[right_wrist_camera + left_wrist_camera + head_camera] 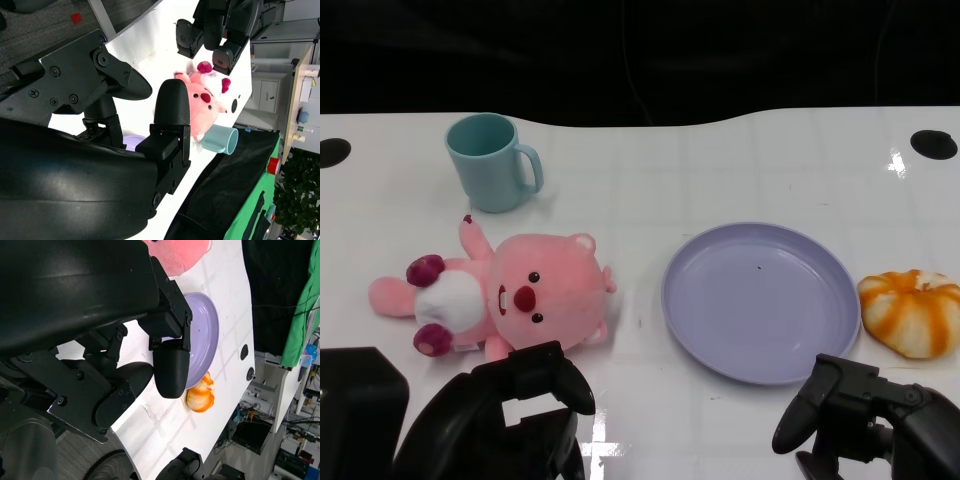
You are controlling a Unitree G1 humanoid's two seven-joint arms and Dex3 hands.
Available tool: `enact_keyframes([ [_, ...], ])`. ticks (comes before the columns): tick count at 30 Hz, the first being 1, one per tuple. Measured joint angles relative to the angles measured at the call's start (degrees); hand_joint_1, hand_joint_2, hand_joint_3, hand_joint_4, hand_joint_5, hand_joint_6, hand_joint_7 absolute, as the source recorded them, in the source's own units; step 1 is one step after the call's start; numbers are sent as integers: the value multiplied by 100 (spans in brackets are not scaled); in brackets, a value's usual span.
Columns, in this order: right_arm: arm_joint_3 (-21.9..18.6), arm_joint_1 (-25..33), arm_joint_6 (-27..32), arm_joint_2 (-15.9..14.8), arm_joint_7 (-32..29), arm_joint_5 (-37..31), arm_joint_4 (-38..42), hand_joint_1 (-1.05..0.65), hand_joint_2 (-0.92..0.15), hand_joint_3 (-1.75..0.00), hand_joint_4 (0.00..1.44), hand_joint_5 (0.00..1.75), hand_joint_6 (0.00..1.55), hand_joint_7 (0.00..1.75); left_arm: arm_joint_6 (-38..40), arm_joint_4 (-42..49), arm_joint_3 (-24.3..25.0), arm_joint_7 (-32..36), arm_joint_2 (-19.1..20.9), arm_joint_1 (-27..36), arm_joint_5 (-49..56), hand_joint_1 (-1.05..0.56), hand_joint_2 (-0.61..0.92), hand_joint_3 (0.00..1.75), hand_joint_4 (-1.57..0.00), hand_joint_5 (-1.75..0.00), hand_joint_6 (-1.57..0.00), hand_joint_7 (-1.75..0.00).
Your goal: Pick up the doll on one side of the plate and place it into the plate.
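Nearest, left hand (515, 405) hovered just short of the pink plush doll (510, 295), fingers nearly closed, holding nothing, apparently poised for the pickup. Right hand (860, 410) waited near the round lilac plate (760, 300), fingers apart, empty. Doll lay left of the plate, untouched. Orange-and-white plush pumpkin (912, 312) right of the plate; teal mug (492, 160) farther back, beyond the doll.

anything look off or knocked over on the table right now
Only the pink doll stands out: it lies flat on its back on the table, left of the purple plate, not yet in it. The teal mug stands upright, nothing is spilled, and the plate has just a tiny dark speck. The orange-and-white plush rests beside the plate.
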Motion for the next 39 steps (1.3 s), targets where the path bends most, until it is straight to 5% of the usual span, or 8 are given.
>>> enact_keyframes([
  [16, 55, -111, -7, 15, -31, -101, 44, -13, -58, -106, 63, 169, 56, 140, -242, 102, 183, 24, -24, -95, 193, -24, 41, 127, -68, -157, -75, -117],
  [18, 73, -119, -17, 35, -37, -109, 59, -13, -59, -107, 63, 170, 55, 140, -316, 103, 211, 29, -24, -96, 275, -23, 53, 104, -65, -144, -71, -101],
  [26, 199, -155, -57, 125, -54, -123, 126, -13, -57, -108, 63, 170, 55, 141, -1012, 107, 431, 90, 173, -159, 928, -26, 75, 63, -51, -130, -60, -72],
  [30, 228, -168, -57, 143, -57, -124, 126, -13, -58, -109, 63, 171, 55, 141, -1634, 242, 488, 78, 388, -313, 1476, -38, 91, 22, -49, -111, -60, -45],
  [39, 215, -202, -56, 153, -56, -123, 156, -13, -57, -107, 63, 170, 55, 141, -2352, 487, 554, 115, 1059, -839, 2966, -57, 92, 6, -29, -86, -49, -26],
])
